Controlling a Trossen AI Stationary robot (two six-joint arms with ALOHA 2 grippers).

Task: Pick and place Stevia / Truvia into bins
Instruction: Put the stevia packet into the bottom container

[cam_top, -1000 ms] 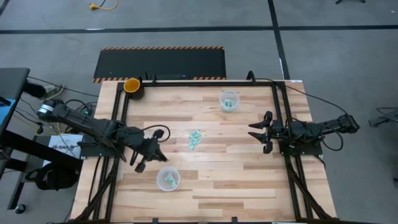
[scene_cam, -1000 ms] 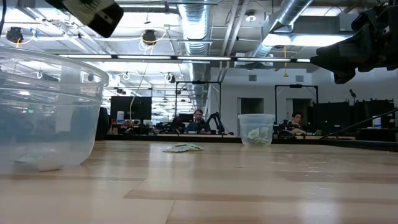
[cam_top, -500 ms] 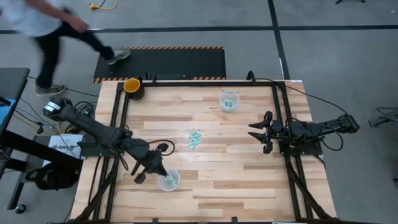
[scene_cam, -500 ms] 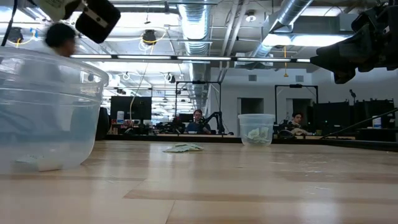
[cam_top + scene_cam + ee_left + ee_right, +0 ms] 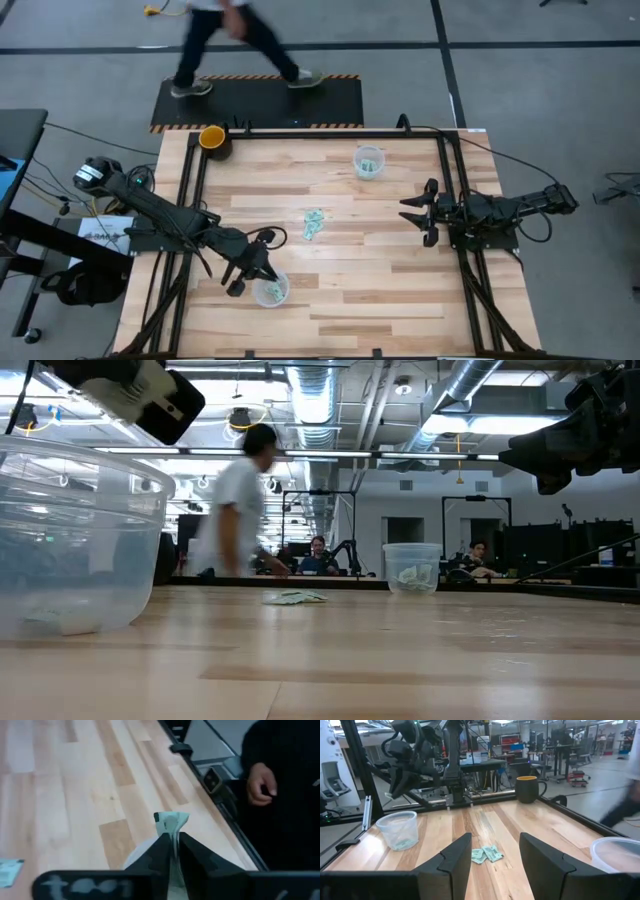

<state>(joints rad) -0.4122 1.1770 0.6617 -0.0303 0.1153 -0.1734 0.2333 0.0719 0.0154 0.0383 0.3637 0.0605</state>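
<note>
Two clear plastic cups stand on the tabletop (image 5: 400, 270): one near cup (image 5: 270, 289) by the front edge on the left arm's side, one far cup (image 5: 369, 161) toward the back, each already carrying a few packets.

Item 1, held packet (image 5: 171, 822): one pale green-and-white sweetener packet, pinched upright between the fingers of the left gripper (image 5: 254, 272), which we place directly over the near cup's rim. The jaws are narrow, closed on the paper, with its upper end standing free above the fingertips.

Item 2, loose packets (image 5: 314, 223): a small overlapping cluster lying flat mid-tabletop, between the two cups and well apart from both.

Item 3, right gripper (image 5: 418, 212): waiting at the right side of the tabletop, jaws spread and empty, facing the cluster.

Item 4, yellow-orange cup (image 5: 212, 138): back left corner, not part of the sorting.

Item 5, a person (image 5: 235, 45) walking past on the floor beyond the tabletop.

Handling notes, our judgement: these packets are very light, thin and limp, with loose contents that shift. We would take hold across a short edge or the middle with a shallow pinch, since a flat packet offers little to grip and neighbours may cling or lift along with it.
</note>
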